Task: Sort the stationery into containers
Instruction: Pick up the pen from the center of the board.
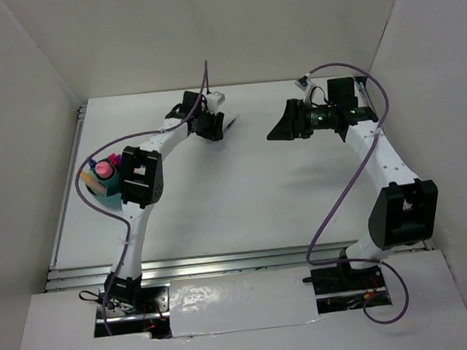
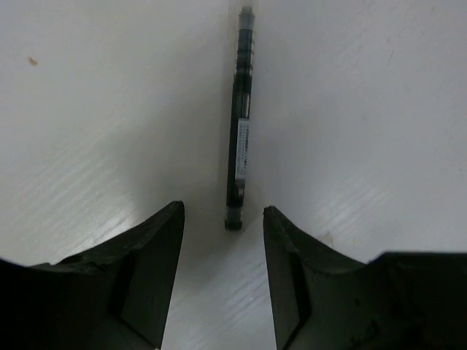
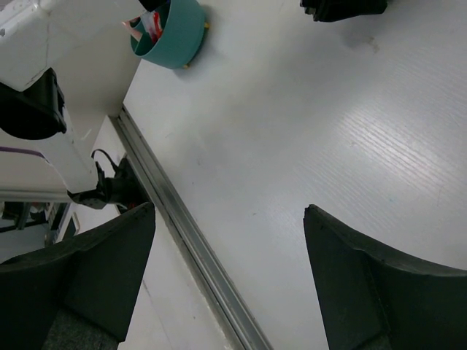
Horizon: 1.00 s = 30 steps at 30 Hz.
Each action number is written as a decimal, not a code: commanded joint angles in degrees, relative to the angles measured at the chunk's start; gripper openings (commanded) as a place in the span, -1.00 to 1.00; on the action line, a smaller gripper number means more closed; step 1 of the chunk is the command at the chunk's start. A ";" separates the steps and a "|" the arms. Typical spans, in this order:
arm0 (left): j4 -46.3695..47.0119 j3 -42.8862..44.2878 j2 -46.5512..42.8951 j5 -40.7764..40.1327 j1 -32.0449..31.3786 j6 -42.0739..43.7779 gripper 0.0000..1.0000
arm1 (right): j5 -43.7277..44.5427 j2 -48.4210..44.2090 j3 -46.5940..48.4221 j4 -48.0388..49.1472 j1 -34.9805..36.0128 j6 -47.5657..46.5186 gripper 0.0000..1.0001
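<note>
White table [image 1: 243, 190], mostly bare. Teal cup [image 1: 103, 182] sits at the left edge, partly hidden behind the left arm's elbow, with coloured stationery [image 1: 100, 164] poking out, a pink cap on top. The right wrist view also catches the cup, near the table's corner.

Right gripper [image 3: 230, 211] is raised over the far right of the table, jaws wide, nothing between them.

Left gripper [image 2: 222, 211] is low at far centre, jaws parted and empty.

A dark pen [image 2: 239, 124] lies flat on the table, pointing away from the left gripper. Its near end sits just at the gap between the tips, with clear table on both sides, so no contact.

Handling, as a judgement: the pen looks light, stiff, thin and smooth, so it is likely to roll or pivot if pinched at the end. Better to move forward and grip mid-barrel around the label, squeezing across its width. It lies low on the table, so the fingertips need to get right down. After that comes a long carry to the cup.
</note>
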 commanded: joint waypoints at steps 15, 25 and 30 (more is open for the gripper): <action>-14.58 4.97 5.68 -8.86 -3.52 3.12 -0.82 | -1.12 -1.70 -0.81 0.91 -0.61 -1.04 0.73; 13.70 -38.20 -36.02 15.20 -1.14 -13.47 -1.00 | 5.04 -17.07 -6.80 2.67 0.98 -0.78 0.79; 18.46 -50.77 -52.84 21.54 -3.25 -19.02 -1.00 | -1.63 -18.67 -1.44 -0.06 -0.43 -0.52 0.86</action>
